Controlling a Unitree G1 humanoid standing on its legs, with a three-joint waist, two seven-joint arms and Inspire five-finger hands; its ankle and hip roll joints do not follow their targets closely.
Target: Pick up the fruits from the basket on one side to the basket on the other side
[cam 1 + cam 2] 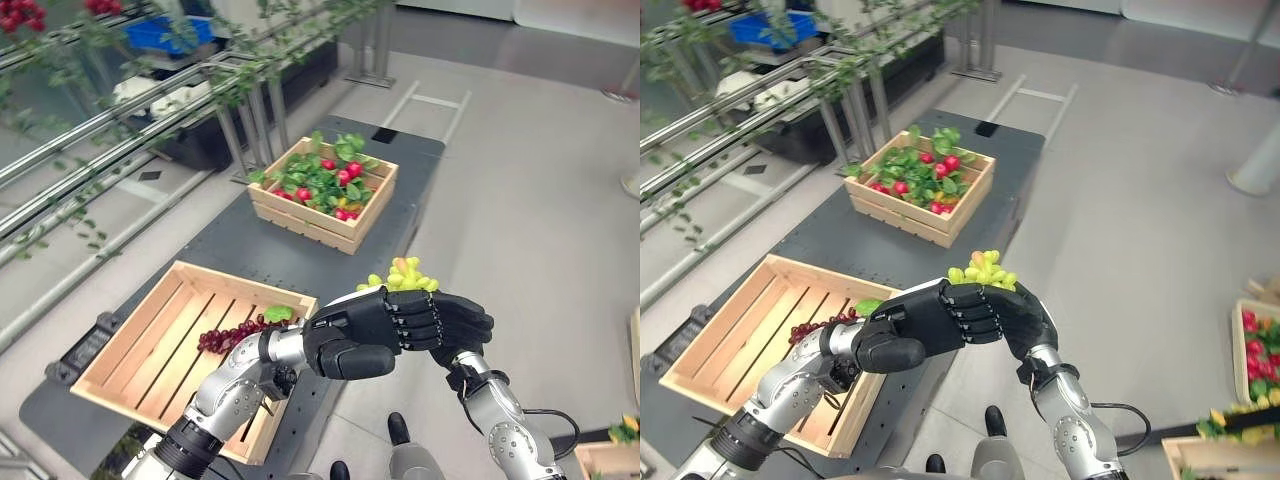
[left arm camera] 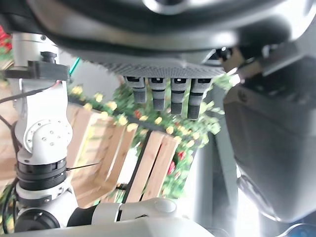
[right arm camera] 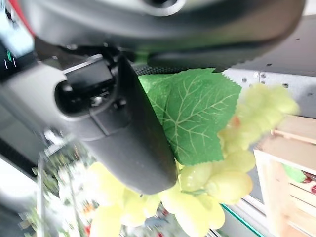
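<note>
My right hand [image 1: 462, 320] is shut on a bunch of green grapes [image 1: 405, 274] with a green leaf [image 3: 195, 113], held in the air off the table's right edge. In the right wrist view the thumb [image 3: 140, 148] lies across the grapes [image 3: 222, 182]. My left hand [image 1: 345, 328] sits right beside the right hand, its straight fingers [image 2: 163, 94] reaching toward it with nothing in them. A near wooden crate [image 1: 130, 330] holds a bunch of purple grapes [image 1: 228, 336] and a leaf. A far crate [image 1: 300, 222] is full of red fruits [image 1: 350, 172] and leaves.
Both crates stand on a dark table [image 1: 220, 240] on a grey floor. Metal rails with leafy vines [image 1: 120, 110] run along the left. More crates with fruit [image 1: 1260, 365] stand on the floor at the right.
</note>
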